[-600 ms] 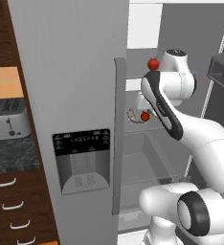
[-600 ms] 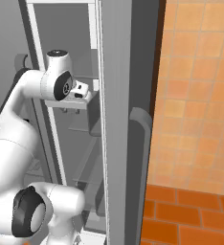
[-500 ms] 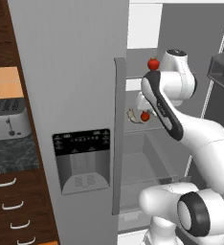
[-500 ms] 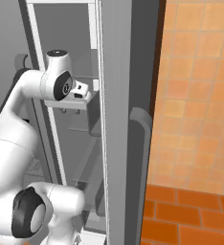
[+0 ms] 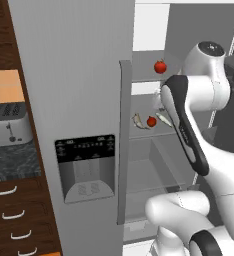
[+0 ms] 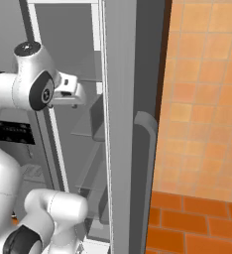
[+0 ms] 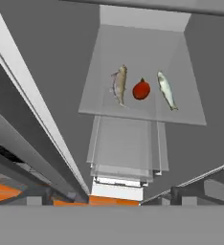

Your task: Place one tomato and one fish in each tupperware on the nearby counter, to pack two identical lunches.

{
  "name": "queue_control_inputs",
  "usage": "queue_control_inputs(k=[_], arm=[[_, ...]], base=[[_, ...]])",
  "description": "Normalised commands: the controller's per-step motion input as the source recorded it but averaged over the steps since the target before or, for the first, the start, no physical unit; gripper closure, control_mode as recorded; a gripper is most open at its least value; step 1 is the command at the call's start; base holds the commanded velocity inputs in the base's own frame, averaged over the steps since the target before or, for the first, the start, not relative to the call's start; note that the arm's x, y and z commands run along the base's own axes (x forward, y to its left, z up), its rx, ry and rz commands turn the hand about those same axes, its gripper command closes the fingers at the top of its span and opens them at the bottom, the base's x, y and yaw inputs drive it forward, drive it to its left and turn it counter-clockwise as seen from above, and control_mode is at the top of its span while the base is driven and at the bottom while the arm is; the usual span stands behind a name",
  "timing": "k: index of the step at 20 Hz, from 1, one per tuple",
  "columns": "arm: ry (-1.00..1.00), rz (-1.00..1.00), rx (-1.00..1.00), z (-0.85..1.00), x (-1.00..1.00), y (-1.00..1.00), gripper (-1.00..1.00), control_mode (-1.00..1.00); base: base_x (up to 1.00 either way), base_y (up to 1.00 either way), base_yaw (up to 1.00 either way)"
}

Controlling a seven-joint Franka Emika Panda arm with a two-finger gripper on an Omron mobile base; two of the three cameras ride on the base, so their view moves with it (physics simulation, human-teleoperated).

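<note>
Gripper (image 6: 81, 94) standing wide, empty, is hovering over the fridge shelf (image 7: 181, 112); tomato (image 7: 141, 89) is lying between two fish (image 7: 119, 83), edges clear.

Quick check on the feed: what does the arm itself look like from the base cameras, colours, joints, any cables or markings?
The arm is made of glossy white, rounded shell segments with dark grey to black joint bands and round dark caps at the joints. A long black strip runs down the side of one link. At its end, the right base view shows a boxy white hand. No loose cables or readable markings show.
</note>
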Motion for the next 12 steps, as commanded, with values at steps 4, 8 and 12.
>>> queue_control_inputs(k=[4, 8, 12], arm=[[-0.28, -0.04, 0.00, 0.99, -0.03, -0.11, -1.00, -1.00], [-0.42, 0.00, 0.00, 0.59, 0.03, -0.25, -1.00, -1.00], [-0.25, 0.00, 0.00, 0.29, 0.40, -0.34, -1.00, -1.00]], base=[[0.00, 0.00, 0.00], [0.00, 0.00, 0.00], [0.00, 0.00, 0.00]])
